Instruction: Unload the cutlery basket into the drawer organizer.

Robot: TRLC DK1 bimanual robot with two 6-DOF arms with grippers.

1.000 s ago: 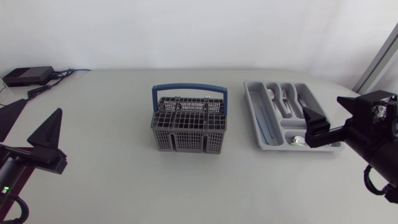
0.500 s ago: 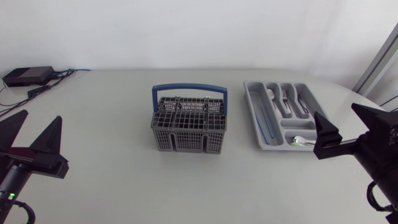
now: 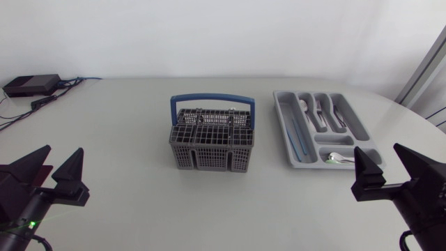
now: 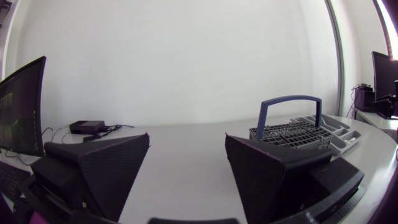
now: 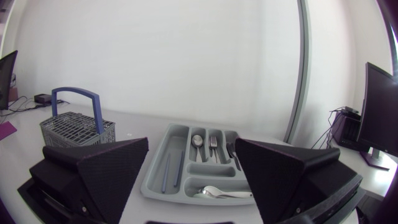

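The grey cutlery basket (image 3: pixel 212 138) with a blue handle stands mid-table; no cutlery sticks out of it. To its right lies the grey drawer organizer (image 3: pixel 285 132), holding a spoon (image 3: pixel 304 107), a fork (image 3: pixel 319 111), knives (image 3: pixel 338 115), two blue sticks (image 3: pixel 297 134) and a small spoon (image 3: pixel 338 158). My left gripper (image 3: pixel 61 157) stands open near the front left edge, well away from the basket (image 4: pixel 289 130). At the front right, my right gripper (image 3: pixel 378 157) is open just short of the organizer (image 5: pixel 152 177), nothing between its fingers.
A black box (image 3: pixel 31 85) with cables sits at the table's far left corner. Bare white tabletop surrounds the basket and stretches between both grippers. The table's right edge curves round close behind the organizer.
Both arms have drawn back toward the table's front edge. The right gripper has left the organizer's near end. Both stayed open.
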